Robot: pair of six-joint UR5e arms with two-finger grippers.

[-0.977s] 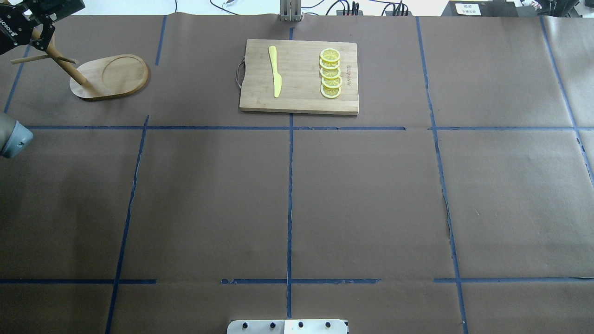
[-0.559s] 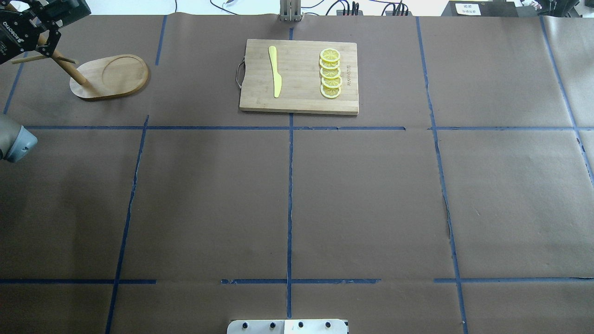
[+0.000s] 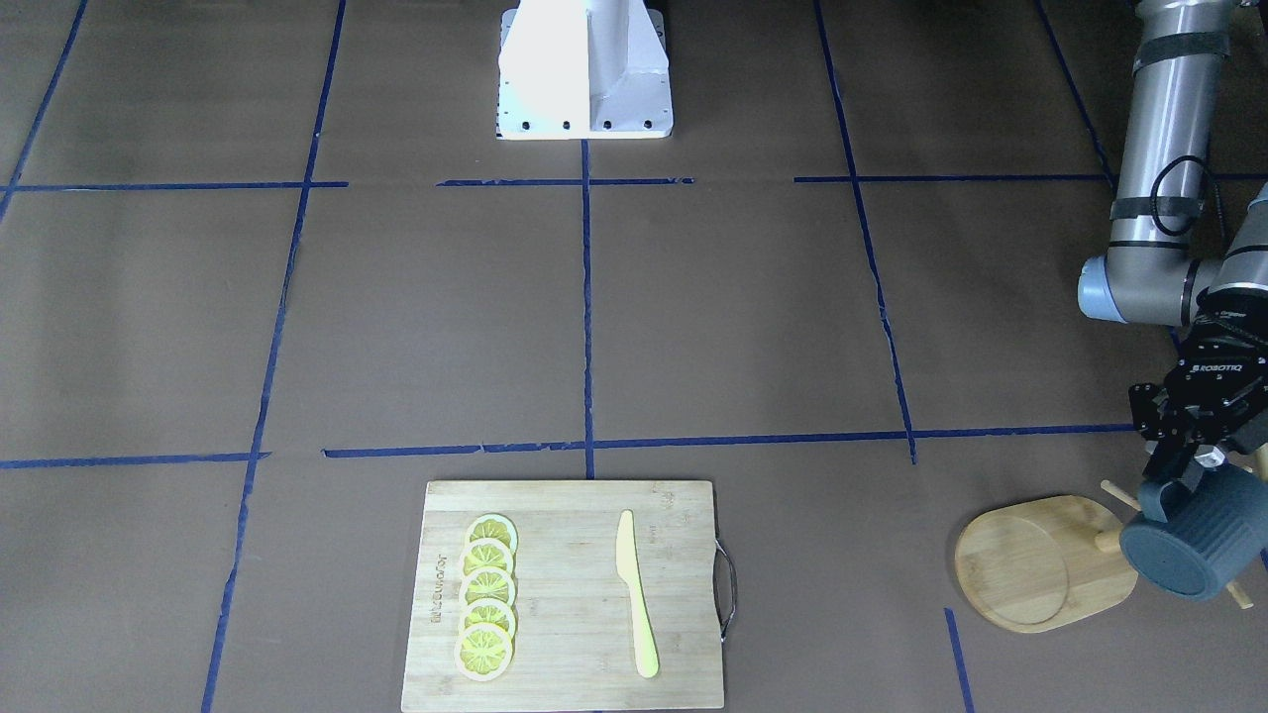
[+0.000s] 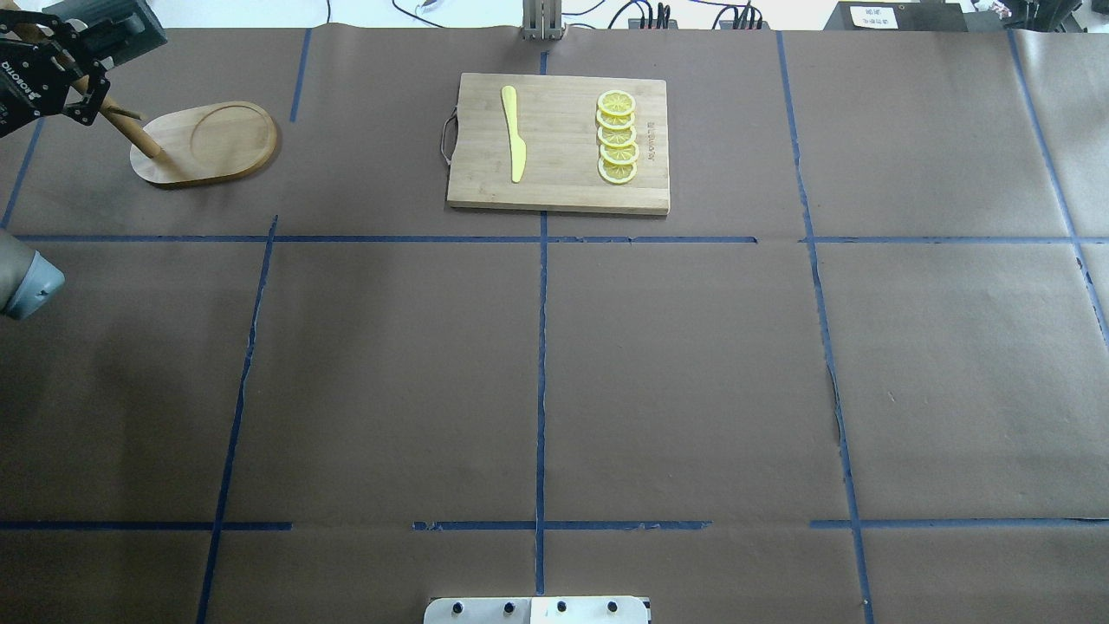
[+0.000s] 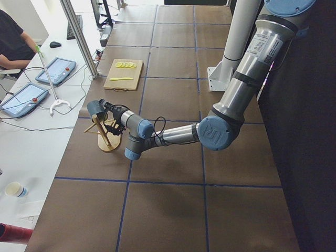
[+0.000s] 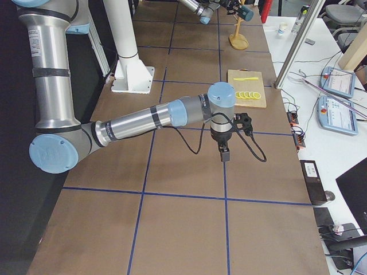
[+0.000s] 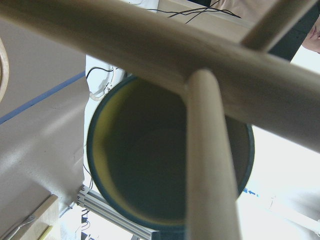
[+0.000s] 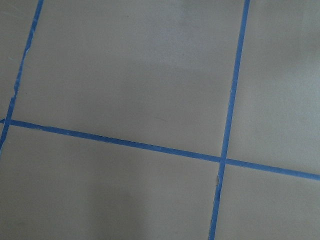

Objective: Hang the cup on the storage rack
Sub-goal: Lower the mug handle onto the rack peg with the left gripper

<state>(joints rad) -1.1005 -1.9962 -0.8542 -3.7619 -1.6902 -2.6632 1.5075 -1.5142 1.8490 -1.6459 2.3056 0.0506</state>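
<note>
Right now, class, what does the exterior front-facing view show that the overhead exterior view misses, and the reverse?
The front-facing view shows more of the cup at the storage rack, below the left tool. Only the overhead view shows cables beyond the table's far edge. Both show the cutting board, yellow knife and lemon slices.

Even, soft overhead light; faint shadows on the tabletop (image 4: 693,390). Left wrist view: blurred pegs close up, overexposed white at lower right.
</note>
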